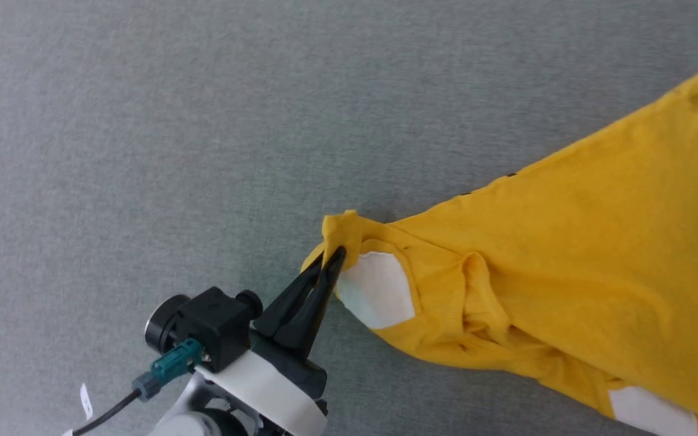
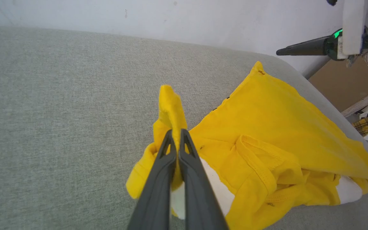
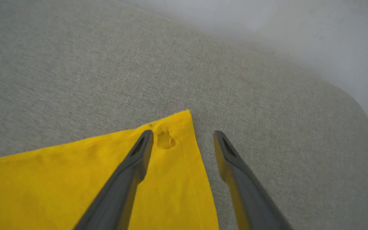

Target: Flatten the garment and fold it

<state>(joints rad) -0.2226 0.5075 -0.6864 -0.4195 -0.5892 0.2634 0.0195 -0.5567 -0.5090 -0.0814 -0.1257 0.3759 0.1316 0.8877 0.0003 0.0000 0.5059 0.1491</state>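
A bright yellow shirt (image 1: 567, 254) lay on a grey cloth surface (image 1: 143, 121), filling the right half of the head view from the middle to the right edge. It was plain side up and part spread. Its upper-right corner was flat, while its lower edge was rumpled into folds. A white patch (image 1: 376, 287) showed at its left tip and another at the lower right. The left gripper (image 1: 334, 257), rising from the lower left of the head view, was clamped shut on a bunched bit of the shirt's left tip, which stood up above the fingers in the left wrist view. The right gripper (image 3: 184, 134) hung with its jaws apart over the far flat corner, at the centre of the right wrist view. It held nothing, and a small dimple (image 3: 164, 140) marked the cloth between its fingers. The step looked to be flattening, with folding not yet begun. The next move probably called for the right gripper to close on the flat corner, so that both grippers could pull the shirt taut. No brand or writing could be read, and a small white tag (image 1: 85, 399) at the lower left was too small to make out.
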